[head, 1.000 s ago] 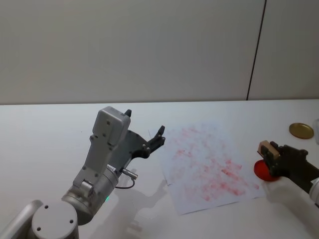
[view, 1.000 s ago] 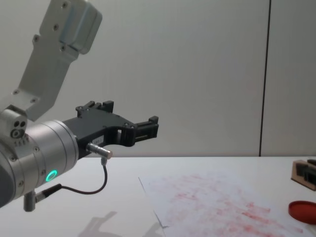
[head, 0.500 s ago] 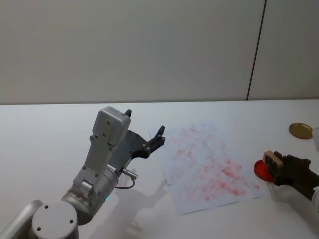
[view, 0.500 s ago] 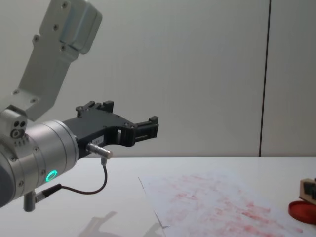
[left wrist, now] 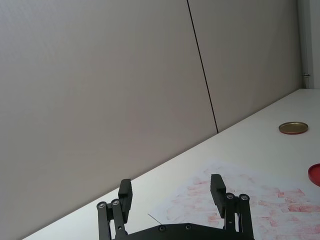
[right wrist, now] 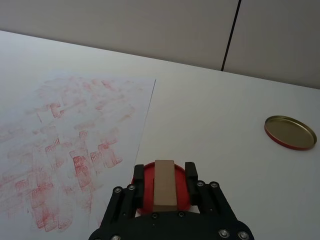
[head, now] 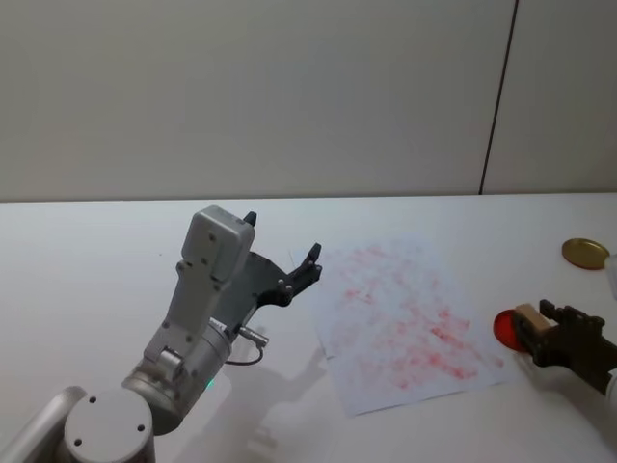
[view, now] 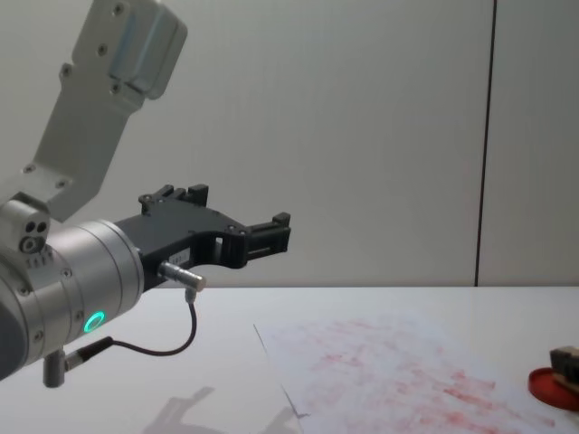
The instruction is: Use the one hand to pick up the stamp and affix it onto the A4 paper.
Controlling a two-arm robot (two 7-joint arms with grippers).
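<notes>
One small block of pale wood, the stamp (right wrist: 164,185), sits loose between the opened fingers of the right tool (right wrist: 165,180), its long axis running along the fingers and pointing forward past their tips. It sits low over the round red ink pad (right wrist: 143,196), just beside the right edge of the A4 paper (head: 405,318), a flat white sheet blotched pink-red on the white bench (head: 96,251). Farther right lies a round brass-coloured lid (head: 585,253). The left tool (left wrist: 172,192) hangs raised off the paper's left edge, fingers apart.

A white table (head: 96,251) carries the A4 paper (head: 400,323), a red pad (head: 505,328) and seemingly a gold lid (head: 585,253).
</notes>
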